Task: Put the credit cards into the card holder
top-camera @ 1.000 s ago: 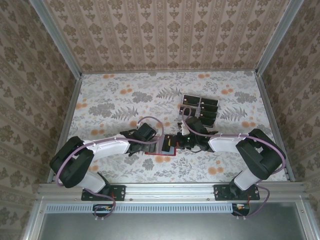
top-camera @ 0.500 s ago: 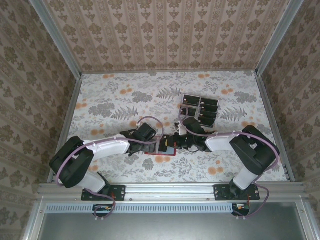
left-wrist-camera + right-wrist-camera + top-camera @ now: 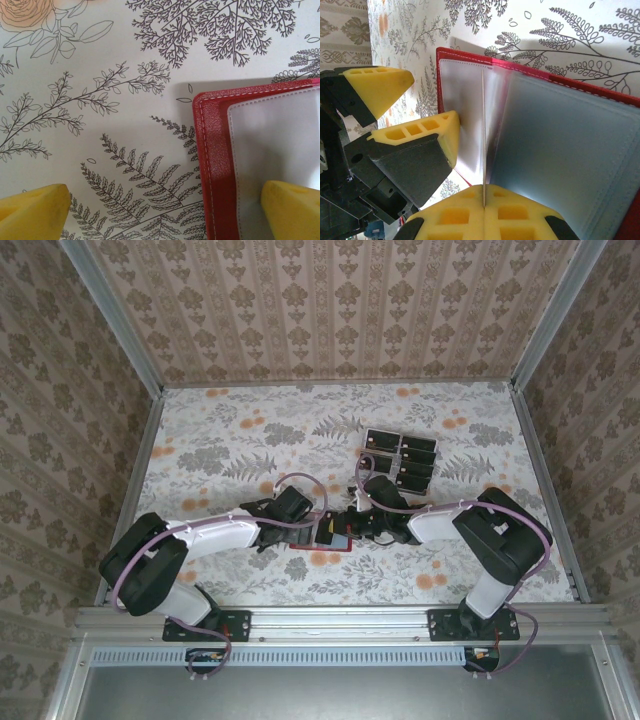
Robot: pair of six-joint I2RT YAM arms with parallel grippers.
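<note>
Card holder (image 3: 560, 150) lies open, black card (image 3: 483, 135) pinched in right jaws.

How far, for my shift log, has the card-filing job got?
Done: the small red leather-like wallet lies open, the open left hand straddling its edge, one finger on a clear pocket. In hand: the shut right hand pinches something thin, seen edge-on, possibly a card, above the pockets. Remaining: the flat black rectangular cards sit grouped farther back; the pockets that show look empty.
</note>
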